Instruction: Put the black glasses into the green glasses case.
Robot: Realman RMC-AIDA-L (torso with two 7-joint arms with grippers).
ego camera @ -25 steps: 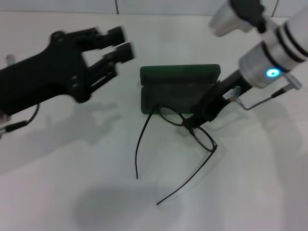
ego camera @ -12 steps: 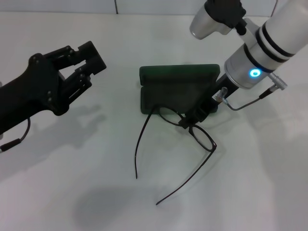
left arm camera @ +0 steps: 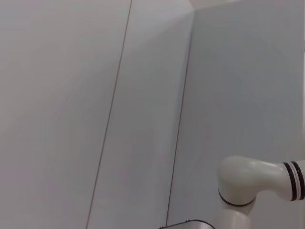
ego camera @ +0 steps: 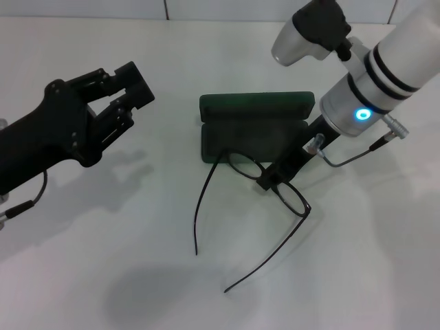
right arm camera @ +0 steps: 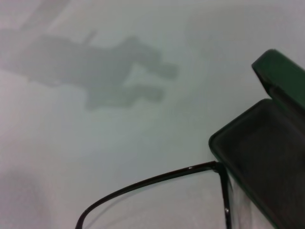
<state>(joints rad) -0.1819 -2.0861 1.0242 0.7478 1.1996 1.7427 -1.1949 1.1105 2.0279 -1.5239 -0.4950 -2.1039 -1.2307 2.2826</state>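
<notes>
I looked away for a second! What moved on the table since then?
The left end effector pulled back toward the robot's left, away from the green glasses case, and hangs above the table with its fingers apart. The right end effector stayed down at the middle of the black glasses. The glasses hardly shifted, one lens still at the open case's front edge; the case did not move.

No text or labels can be read
</notes>
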